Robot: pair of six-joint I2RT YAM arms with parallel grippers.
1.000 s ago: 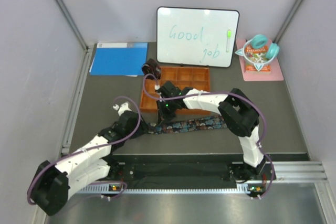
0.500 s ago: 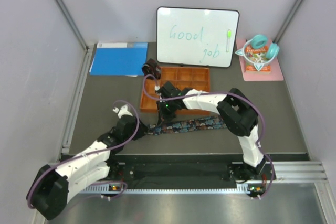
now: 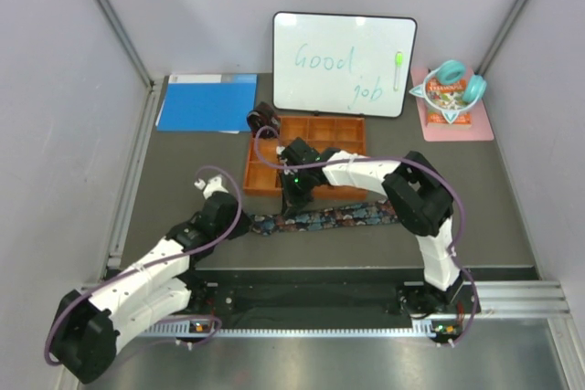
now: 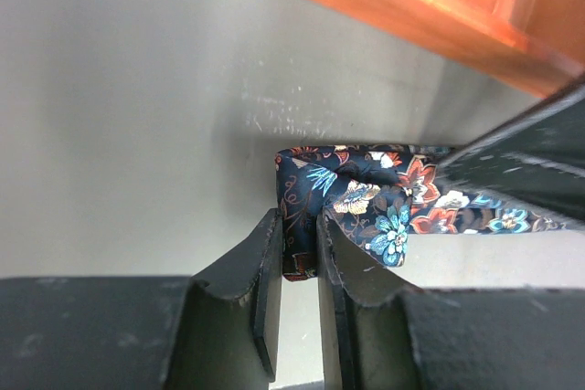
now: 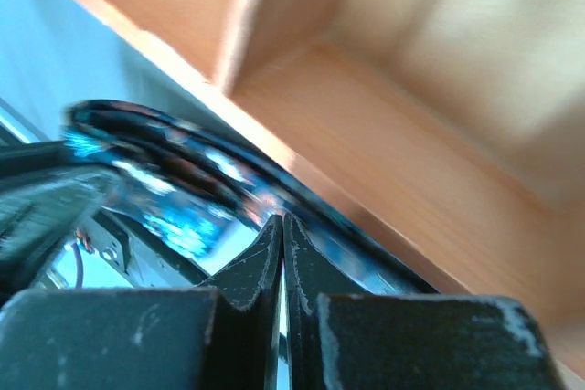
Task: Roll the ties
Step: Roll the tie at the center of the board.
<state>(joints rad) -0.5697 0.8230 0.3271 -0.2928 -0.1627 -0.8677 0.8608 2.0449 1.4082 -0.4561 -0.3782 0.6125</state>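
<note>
Floral tie point(image 3: 320, 219) lies flat on tabletop point(image 3: 183, 171), 6 o'clock of orange tray point(image 3: 345, 132). Left tool point(image 4: 298, 226) nips its 9 o'clock end, probably to start rolling. Right tool point(image 5: 281, 224) is clenched on nothing, seemingly pinning the fabric.

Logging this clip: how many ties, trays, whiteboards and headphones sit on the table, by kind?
Ties: 2, the floral tie and the coiled dark tie
Trays: 1, the orange tray
Whiteboards: 1, the whiteboard
Headphones: 1, the teal headphones
Total: 5
</note>
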